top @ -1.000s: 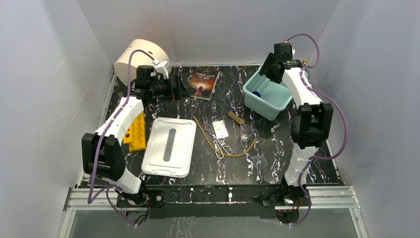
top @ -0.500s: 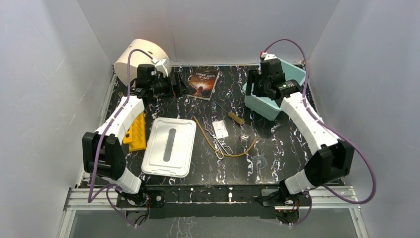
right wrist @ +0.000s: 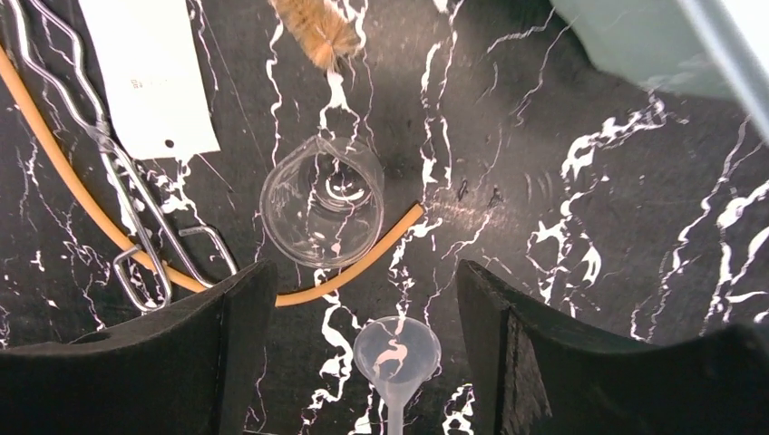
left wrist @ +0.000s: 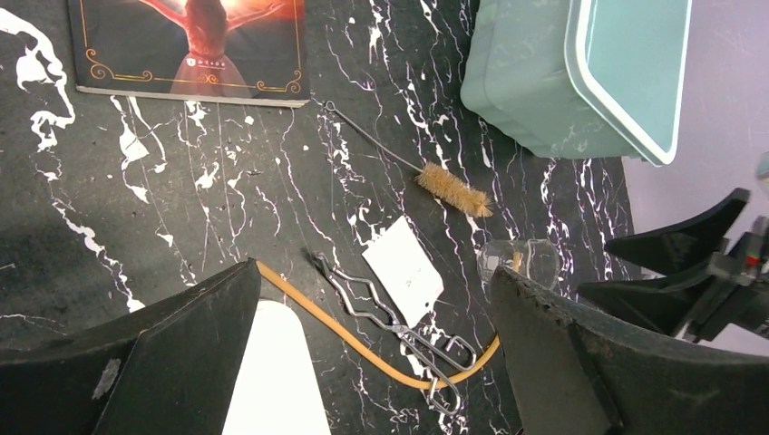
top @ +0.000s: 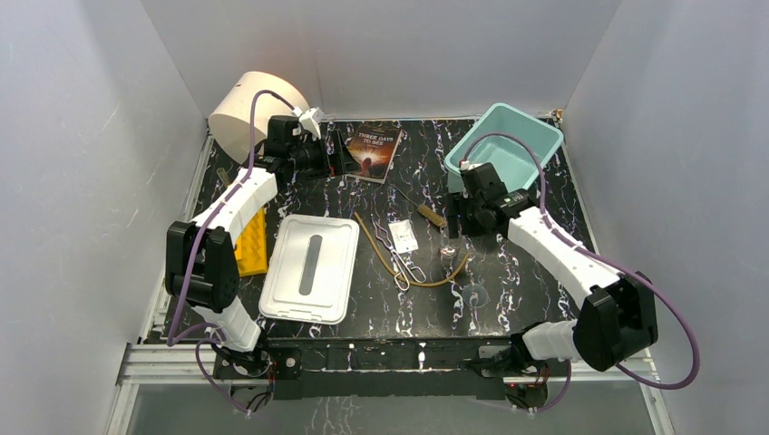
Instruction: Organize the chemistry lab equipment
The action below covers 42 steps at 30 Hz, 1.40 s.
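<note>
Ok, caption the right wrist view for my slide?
Open right gripper poised over clear beaker, beside tan tubing and tongs.

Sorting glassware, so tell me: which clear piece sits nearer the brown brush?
The beaker, on the brush's side of the tan tubing; the stemmed dish lies beyond it.

The little clear glass beaker [right wrist: 322, 199] stands upright on the black marbled bench [right wrist: 562, 163], with its mouth up. The tan rubber tubing [right wrist: 345, 274] lies in a long curve, and one end of it lies just past the beaker. The metal tongs [right wrist: 122, 195] lie across the tubing, just beside the white packet [right wrist: 145, 77], which lies flat. The brown brush [right wrist: 316, 27] lies just beyond the beaker. A small clear dish [right wrist: 396, 349] with a stem lies on the other side of the tubing, near it.
</note>
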{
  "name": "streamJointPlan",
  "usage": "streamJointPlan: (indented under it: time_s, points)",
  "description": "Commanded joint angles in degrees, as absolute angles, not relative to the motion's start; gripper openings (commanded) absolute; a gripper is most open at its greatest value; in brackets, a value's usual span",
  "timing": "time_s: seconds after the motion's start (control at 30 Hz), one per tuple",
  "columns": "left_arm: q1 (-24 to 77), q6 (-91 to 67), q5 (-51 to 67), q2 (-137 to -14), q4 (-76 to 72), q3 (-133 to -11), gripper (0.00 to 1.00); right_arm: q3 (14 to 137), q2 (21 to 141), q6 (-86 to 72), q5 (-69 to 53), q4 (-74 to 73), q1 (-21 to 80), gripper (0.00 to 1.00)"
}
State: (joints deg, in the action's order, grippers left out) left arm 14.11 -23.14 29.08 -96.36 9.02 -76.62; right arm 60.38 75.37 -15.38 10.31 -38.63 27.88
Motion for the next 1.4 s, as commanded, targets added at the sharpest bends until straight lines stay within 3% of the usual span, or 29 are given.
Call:
streamJointPlan:
  time_s: [0.0, 0.17, 0.5, 0.6, 0.73, 1.37]
  points:
    - [14.7, -24.3, 30.8, -95.9, 7.4, -78.9, 0.97, 59.4, 76.9, -16.9, 7.5, -33.6, 28.0, 0.80]
    - [14.8, -24.2, 30.9, -95.6, 7.2, -78.5, 0.97, 60.9, 80.2, -15.5, 1.9, -31.1, 28.2, 0.87]
    - [14.7, -23.6, 30.2, -94.7, 7.6, -77.3, 0.97, 64.8, 89.3, -18.6, 9.2, -36.2, 29.3, 0.90]
    - [14.7, -23.4, 30.1, -94.7, 7.8, -77.0, 0.97, 64.4, 90.1, -19.3, 9.4, -35.9, 29.3, 0.86]
    - [14.7, -22.6, 29.6, -94.6, 8.8, -77.6, 0.97, 63.1, 90.8, -17.9, 7.5, -33.0, 29.7, 0.69]
    - [14.8, -21.2, 26.9, -94.3, 9.2, -77.1, 0.96, 65.3, 94.1, -18.3, 10.5, -35.9, 30.5, 0.69]
